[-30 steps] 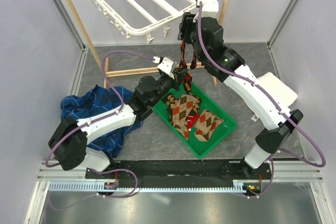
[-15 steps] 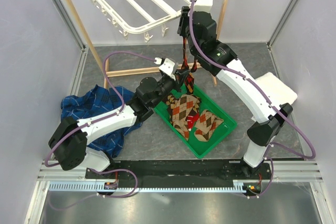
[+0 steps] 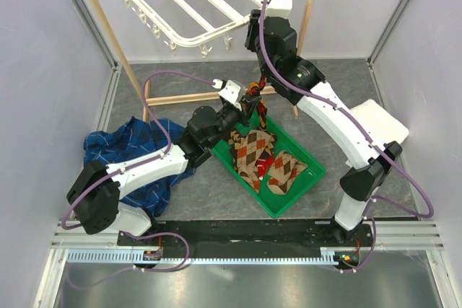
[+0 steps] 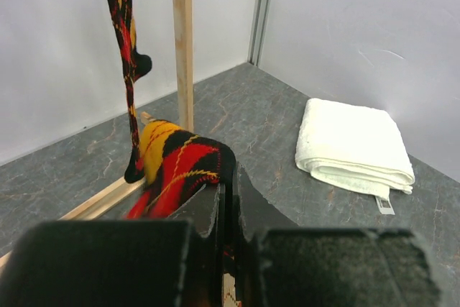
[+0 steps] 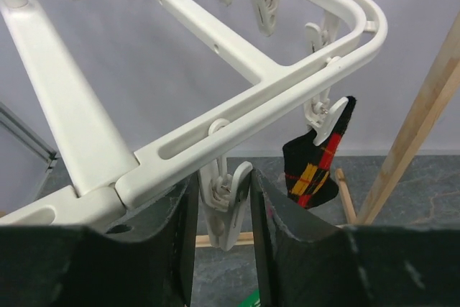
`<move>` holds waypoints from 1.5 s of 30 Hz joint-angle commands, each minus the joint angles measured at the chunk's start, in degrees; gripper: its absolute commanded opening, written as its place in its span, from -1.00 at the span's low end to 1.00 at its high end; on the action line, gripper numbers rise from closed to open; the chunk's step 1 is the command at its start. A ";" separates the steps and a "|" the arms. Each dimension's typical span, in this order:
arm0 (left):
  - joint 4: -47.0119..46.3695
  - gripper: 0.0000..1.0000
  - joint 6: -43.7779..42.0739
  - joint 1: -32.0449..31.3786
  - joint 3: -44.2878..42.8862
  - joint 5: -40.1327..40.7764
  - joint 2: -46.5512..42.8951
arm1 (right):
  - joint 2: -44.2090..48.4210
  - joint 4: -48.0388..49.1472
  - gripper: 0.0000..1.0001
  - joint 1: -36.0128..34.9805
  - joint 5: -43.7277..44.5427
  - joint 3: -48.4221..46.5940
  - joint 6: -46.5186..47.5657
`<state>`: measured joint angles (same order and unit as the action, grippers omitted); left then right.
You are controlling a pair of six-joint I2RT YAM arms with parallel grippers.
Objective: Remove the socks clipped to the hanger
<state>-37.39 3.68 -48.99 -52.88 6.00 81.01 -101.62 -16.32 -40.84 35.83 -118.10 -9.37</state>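
Left end effector [image 4: 228, 210] is clamped on the toe of the soft, light black-red-yellow argyle sock [image 4: 180, 167]. The sock hangs limp from the left end effector, off its hanger [image 5: 244, 106] peg [image 5: 325, 114]. Right end effector [image 5: 224, 199] squeezes the neighbouring clip [image 5: 224, 221].

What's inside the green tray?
Brown-and-tan argyle socks lie piled in the green tray, with something red poking out. What's beneath the pile is covered.
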 commanded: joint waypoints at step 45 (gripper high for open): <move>12.86 0.49 13.38 -5.68 1.21 4.09 1.43 | 7.76 -0.38 -0.47 -0.64 -7.97 0.68 -4.43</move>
<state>-25.96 19.97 -54.50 -48.77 5.02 83.13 -95.88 -17.02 -41.17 29.19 -114.69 -12.16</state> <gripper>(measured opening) 0.743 0.327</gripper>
